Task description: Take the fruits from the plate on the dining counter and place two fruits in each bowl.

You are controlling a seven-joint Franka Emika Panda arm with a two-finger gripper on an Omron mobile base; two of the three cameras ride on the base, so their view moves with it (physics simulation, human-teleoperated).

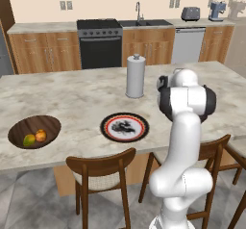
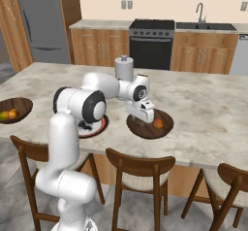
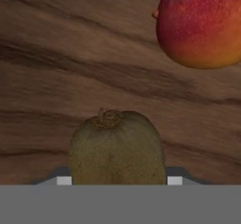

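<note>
I hold the brown fruit (image 3: 116, 148) between my fingers, my jaws pressed against its two sides, its stem end turned away from me. My gripper (image 2: 145, 114) hangs low over the near bowl (image 2: 167, 127), whose dark wooden grain lies right behind the fruit; whether the fruit already touches the wood I cannot tell. The red fruit (image 3: 201, 23) lies in that same bowl, a little off to one side of my catch and apart from it. The plate (image 1: 124, 127) sits bare on the dining counter (image 1: 72, 91) to the left of this bowl, partly behind my arm in the right base view. Further left along the counter, the other bowl (image 1: 23, 129) holds the yellow-green fruit (image 1: 29, 140) and the orange fruit (image 1: 41, 135), side by side.
</note>
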